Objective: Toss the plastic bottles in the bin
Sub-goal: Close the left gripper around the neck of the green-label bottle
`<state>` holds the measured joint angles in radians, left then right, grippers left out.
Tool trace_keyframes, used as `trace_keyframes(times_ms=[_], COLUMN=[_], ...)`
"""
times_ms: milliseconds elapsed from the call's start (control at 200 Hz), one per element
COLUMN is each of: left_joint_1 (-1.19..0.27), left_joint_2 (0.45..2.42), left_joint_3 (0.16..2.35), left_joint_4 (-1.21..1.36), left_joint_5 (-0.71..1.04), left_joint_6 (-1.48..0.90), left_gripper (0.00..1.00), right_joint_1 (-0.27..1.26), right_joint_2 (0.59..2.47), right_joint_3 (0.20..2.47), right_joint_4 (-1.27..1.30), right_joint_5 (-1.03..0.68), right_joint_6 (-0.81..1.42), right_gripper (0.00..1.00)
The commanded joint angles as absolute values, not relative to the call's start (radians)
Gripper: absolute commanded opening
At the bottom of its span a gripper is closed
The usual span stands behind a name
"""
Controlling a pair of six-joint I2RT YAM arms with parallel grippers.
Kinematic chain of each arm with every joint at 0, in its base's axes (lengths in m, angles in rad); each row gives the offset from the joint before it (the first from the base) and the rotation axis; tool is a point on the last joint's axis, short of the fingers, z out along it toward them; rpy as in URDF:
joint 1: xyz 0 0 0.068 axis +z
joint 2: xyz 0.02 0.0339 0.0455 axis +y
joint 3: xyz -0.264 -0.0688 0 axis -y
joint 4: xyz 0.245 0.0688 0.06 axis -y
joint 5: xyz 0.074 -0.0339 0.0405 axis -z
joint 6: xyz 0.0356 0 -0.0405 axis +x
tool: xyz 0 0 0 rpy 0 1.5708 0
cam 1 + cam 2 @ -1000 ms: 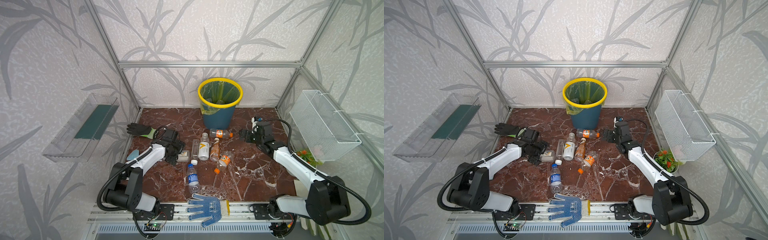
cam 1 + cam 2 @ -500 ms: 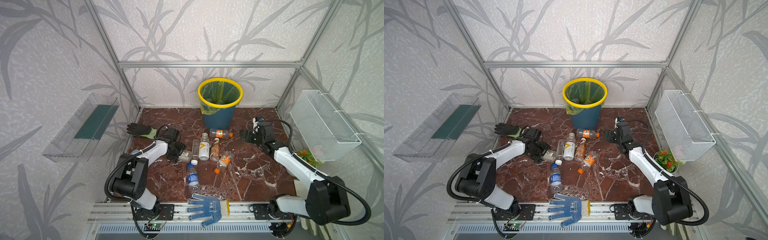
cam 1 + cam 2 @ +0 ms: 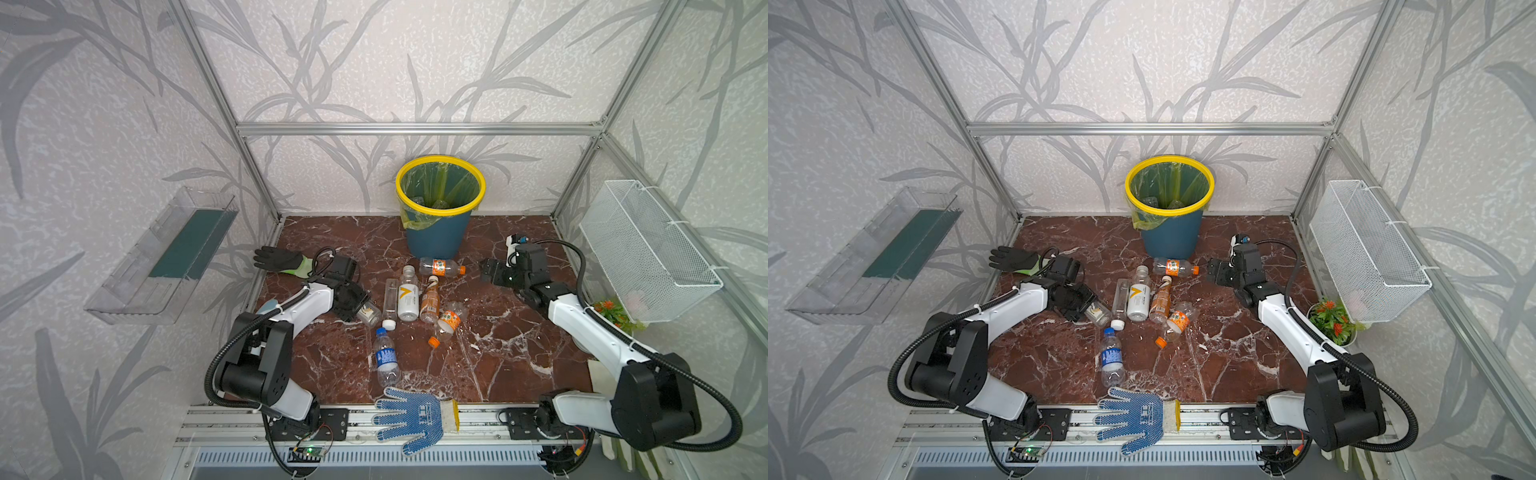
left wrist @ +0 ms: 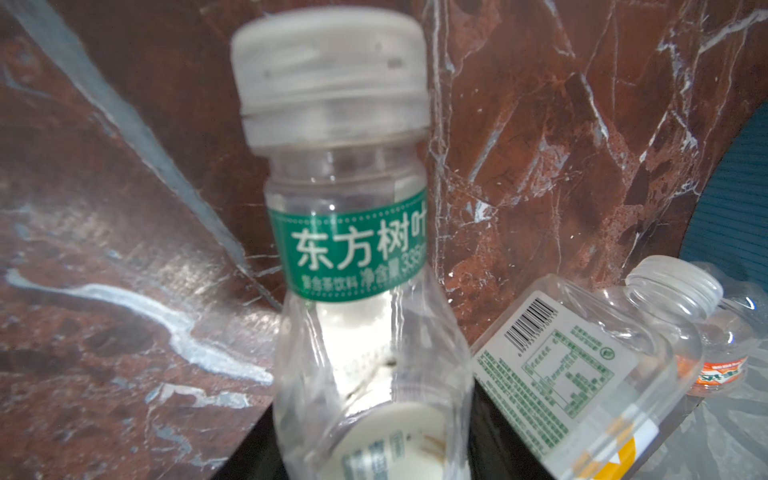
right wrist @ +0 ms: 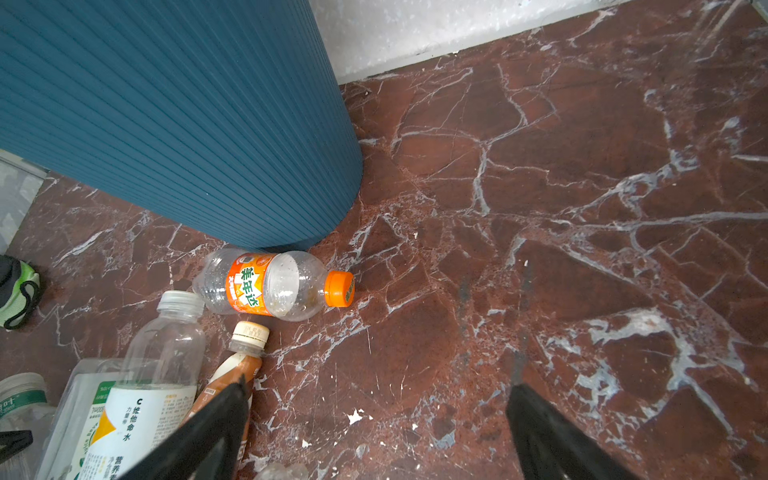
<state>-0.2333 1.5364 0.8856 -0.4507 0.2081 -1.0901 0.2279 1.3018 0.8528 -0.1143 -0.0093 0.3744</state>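
Left wrist view: green-banded bottle (image 4: 353,249) clamped by left gripper (image 3: 360,308).
Pickup is judged in hand; lifting over the bin (image 3: 436,243) is called for next; right gripper (image 5: 376,390) is spread wide, empty.

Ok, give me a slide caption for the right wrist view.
Right gripper open, facing an orange-capped bottle lying on its side beside the bin.
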Motion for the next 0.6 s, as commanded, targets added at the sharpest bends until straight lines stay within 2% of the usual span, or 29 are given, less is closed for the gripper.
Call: trace_keyframes(times_ms=[0, 75, 140, 295, 465, 595], left_joint_1=[-0.219, -0.218, -0.219, -0.219, -0.220, -0.219], left_joint_2=[1.522, 1.535, 1.548, 1.581, 1.619, 1.644], left_joint_3=[0.877, 0.905, 0.934, 0.982, 1.009, 1.023], left_joint_4=[-0.479, -0.508, -0.538, -0.569, -0.575, -0.595], left_joint_5=[0.153, 0.144, 0.139, 0.141, 0.162, 0.176], left_joint_6=[-1.022, -0.982, -0.946, -0.895, -0.862, -0.815], left_gripper=[0.57, 0.69, 0.74, 0.75, 0.66, 0.67], right_joint_1=[0.224, 0.224, 0.224, 0.224, 0.224, 0.223], right_joint_2=[1.263, 1.260, 1.257, 1.253, 1.243, 1.235], right_joint_3=[0.868, 0.867, 0.860, 0.844, 0.831, 0.827], right_joint_4=[-0.139, -0.140, -0.130, -0.118, -0.118, -0.126], right_joint_5=[-0.008, -0.008, -0.016, -0.020, -0.012, -0.004], right_joint_6=[0.377, 0.380, 0.377, 0.387, 0.384, 0.376], right_gripper=[0.98, 0.98, 0.97, 0.97, 0.97, 0.97])
